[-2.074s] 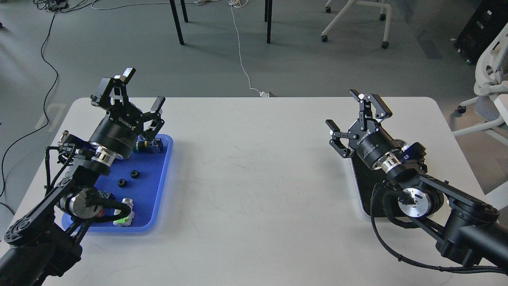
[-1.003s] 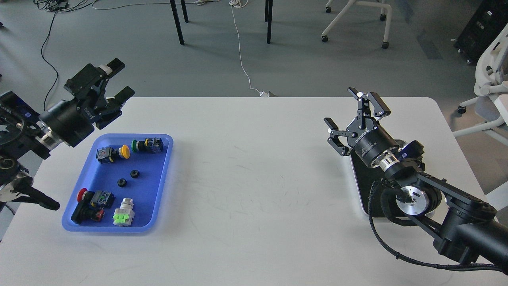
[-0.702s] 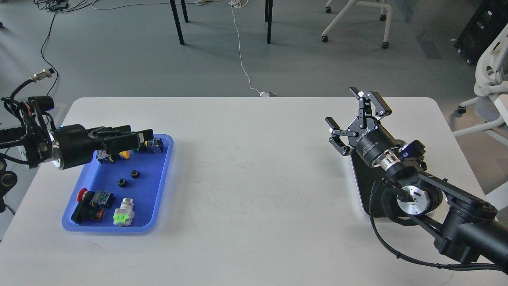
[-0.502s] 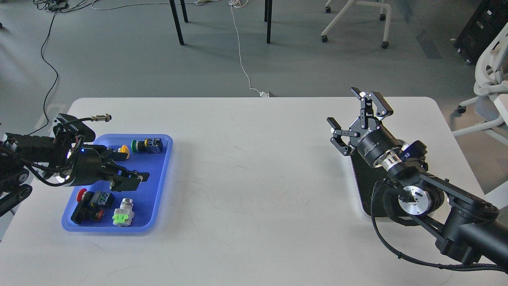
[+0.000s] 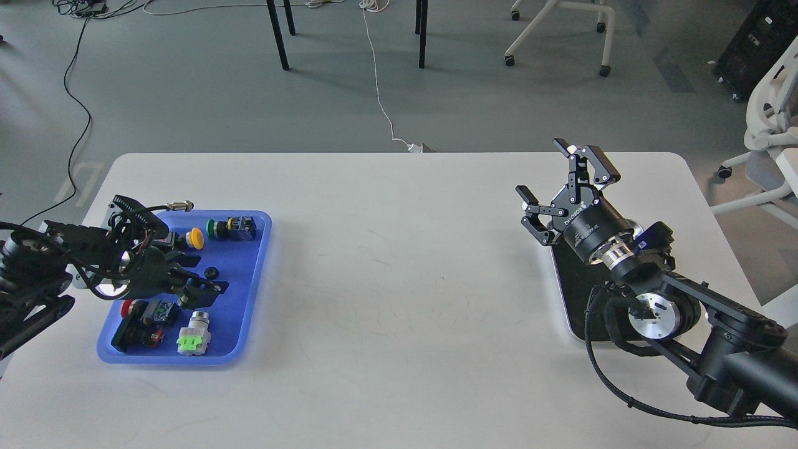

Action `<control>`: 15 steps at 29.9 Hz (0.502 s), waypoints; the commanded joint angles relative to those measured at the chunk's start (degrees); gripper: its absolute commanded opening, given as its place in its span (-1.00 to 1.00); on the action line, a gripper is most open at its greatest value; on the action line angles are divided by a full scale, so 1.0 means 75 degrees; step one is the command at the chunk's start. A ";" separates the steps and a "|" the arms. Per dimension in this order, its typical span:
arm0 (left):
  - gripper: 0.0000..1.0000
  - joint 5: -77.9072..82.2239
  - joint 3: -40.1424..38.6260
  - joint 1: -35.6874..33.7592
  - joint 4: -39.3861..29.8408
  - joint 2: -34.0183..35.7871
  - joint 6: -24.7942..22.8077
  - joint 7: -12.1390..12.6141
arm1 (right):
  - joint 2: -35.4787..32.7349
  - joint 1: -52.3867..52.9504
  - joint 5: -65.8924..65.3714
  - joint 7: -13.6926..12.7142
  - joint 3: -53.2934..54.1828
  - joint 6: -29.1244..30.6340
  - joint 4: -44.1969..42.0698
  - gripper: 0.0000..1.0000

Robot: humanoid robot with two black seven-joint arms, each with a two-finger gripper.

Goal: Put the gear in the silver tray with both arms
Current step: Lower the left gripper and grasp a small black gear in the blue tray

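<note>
A small black gear [image 5: 211, 272] lies in the blue tray [image 5: 252, 299] at the left. My left gripper [image 5: 198, 288] is low over that tray, just left of and below the gear, and covers the spot beside it. Its fingers look spread and I see nothing between them. The silver tray [image 5: 570, 299] lies at the right with a dark mirror-like inside. My right arm covers most of it. My right gripper [image 5: 559, 187] is open and empty, raised above the tray's far left corner and pointing up and away.
The blue tray also holds a yellow push button [image 5: 195, 237], a green and black switch [image 5: 232, 228], a red button unit [image 5: 140, 319] and a green and silver part [image 5: 192, 340]. The white table [image 5: 399, 280] spreads between the two trays.
</note>
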 commanded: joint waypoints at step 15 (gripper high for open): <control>0.00 0.0000 0.0007 -0.0027 0.0718 -0.0434 0.0068 0.0000 | 0.0000 -0.0035 0.0001 0.0000 0.0008 0.0000 0.0002 0.98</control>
